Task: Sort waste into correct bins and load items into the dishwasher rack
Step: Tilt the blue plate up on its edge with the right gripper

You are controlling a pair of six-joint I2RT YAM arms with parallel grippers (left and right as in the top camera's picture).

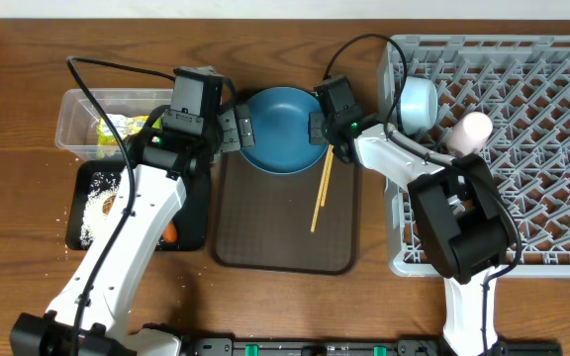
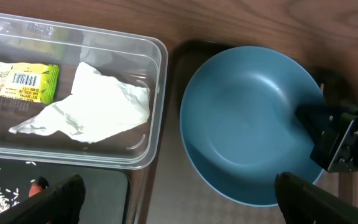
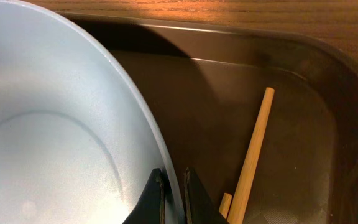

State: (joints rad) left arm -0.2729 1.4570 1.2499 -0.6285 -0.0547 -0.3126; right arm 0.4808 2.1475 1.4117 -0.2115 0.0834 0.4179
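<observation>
Clear tub (image 1: 72,109): far left. I see the yellow-green wrapper (image 2: 23,81) and the crumpled white napkin (image 2: 98,102) inside, lying side by side.
Black tray (image 1: 75,232): just on the near side of the tub. White rice (image 1: 97,203) is scattered in it, and the orange carrot stick (image 1: 169,233) is at its near right corner, partly under my L arm.
Left gripper (image 2: 179,183): jaws spread wide, nothing between them. It hangs over the seam where the tub, the black tray and the plate's L rim meet.
Blue plate (image 1: 280,124): on the far end of the brown serving tray (image 1: 285,242), centre of the table. I can't tell if it's flat or tipped.
Right gripper (image 3: 174,186): closed on the plate's R rim, one finger inside and one outside.
Chopsticks (image 1: 322,193): in the serving tray, just R of the plate, next to the R fingers.
Dishwasher rack (image 1: 542,198): far right. It holds a pale blue vessel (image 1: 416,104) at its L edge (cup or bowl, can't say), with the pink cup (image 1: 470,131) near it among the pegs.
</observation>
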